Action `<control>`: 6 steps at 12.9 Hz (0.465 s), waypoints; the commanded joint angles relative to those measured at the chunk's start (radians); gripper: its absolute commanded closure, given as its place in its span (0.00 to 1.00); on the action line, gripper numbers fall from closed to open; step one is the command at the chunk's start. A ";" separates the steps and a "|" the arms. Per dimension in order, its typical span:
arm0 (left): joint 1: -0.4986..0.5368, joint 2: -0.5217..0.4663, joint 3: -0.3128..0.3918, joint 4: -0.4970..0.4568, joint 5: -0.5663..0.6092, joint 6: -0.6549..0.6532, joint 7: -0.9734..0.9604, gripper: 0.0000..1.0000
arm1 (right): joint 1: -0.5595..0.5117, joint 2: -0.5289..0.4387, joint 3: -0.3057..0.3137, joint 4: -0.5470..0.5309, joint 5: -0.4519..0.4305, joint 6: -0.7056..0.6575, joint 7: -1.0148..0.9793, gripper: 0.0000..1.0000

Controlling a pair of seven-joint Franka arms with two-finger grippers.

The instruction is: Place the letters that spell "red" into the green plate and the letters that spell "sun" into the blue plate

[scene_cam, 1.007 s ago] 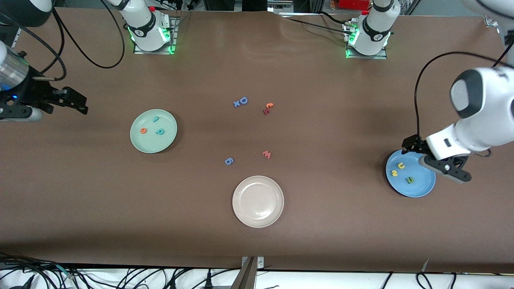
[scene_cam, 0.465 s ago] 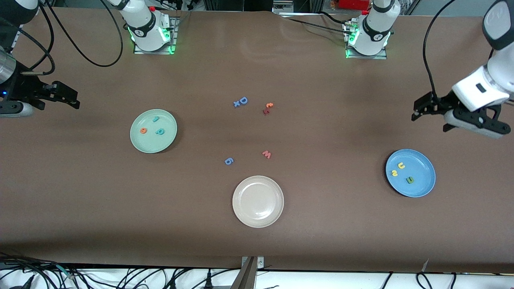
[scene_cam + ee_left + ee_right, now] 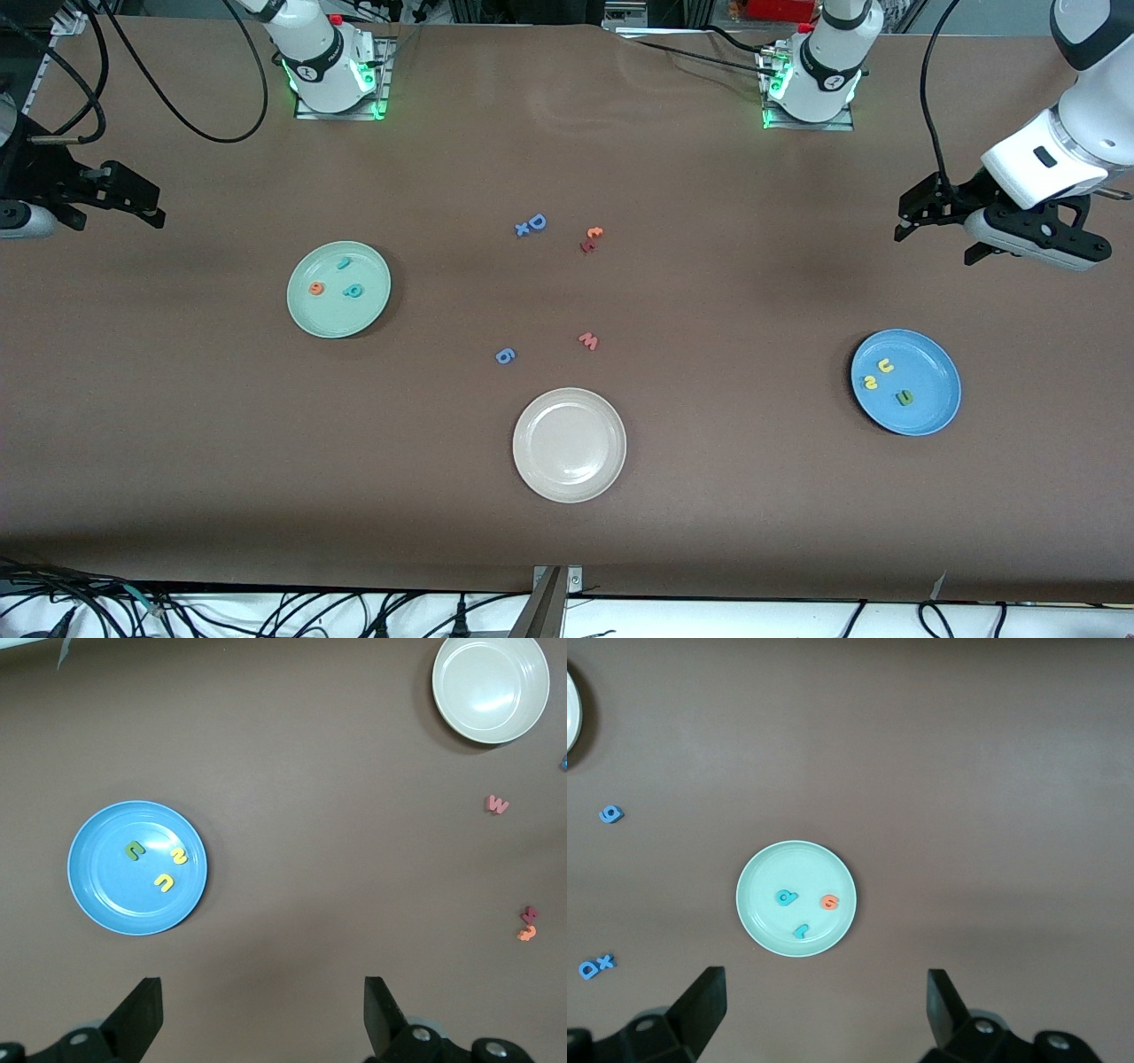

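Note:
The green plate [image 3: 341, 317] lies toward the right arm's end and holds a teal "r" [image 3: 343, 262], an orange "e" [image 3: 315, 287] and a teal "d" [image 3: 353, 291]. The blue plate [image 3: 930, 363] lies toward the left arm's end, with a yellow "u" [image 3: 884, 365], a yellow "s" [image 3: 870, 383] and a dark green "n" [image 3: 904, 398] in it. My left gripper [image 3: 937, 239] hangs open and empty over bare table, apart from the blue plate [image 3: 106, 895]. My right gripper [image 3: 146, 208] is open and empty too, apart from the green plate [image 3: 824, 864].
A cream-white plate [image 3: 523, 443] sits mid-table, nearer the front camera. Loose letters lie between the plates: a blue "D" with an "x" [image 3: 532, 224], a small orange and red pair [image 3: 591, 238], a pink "w" [image 3: 588, 340] and a blue "g" [image 3: 504, 356].
The left gripper has left the blue plate's edge, rising and drawing back toward its base. The right gripper has barely moved. No letter has moved.

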 commanded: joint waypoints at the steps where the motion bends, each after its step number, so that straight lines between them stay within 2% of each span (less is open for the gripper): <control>1: 0.019 0.019 -0.019 0.039 0.049 -0.046 -0.018 0.00 | -0.012 -0.047 0.007 -0.054 0.022 0.002 -0.013 0.00; 6: 0.019 0.049 -0.017 0.082 0.052 -0.055 -0.018 0.00 | -0.012 -0.033 0.003 -0.045 0.027 0.011 -0.029 0.00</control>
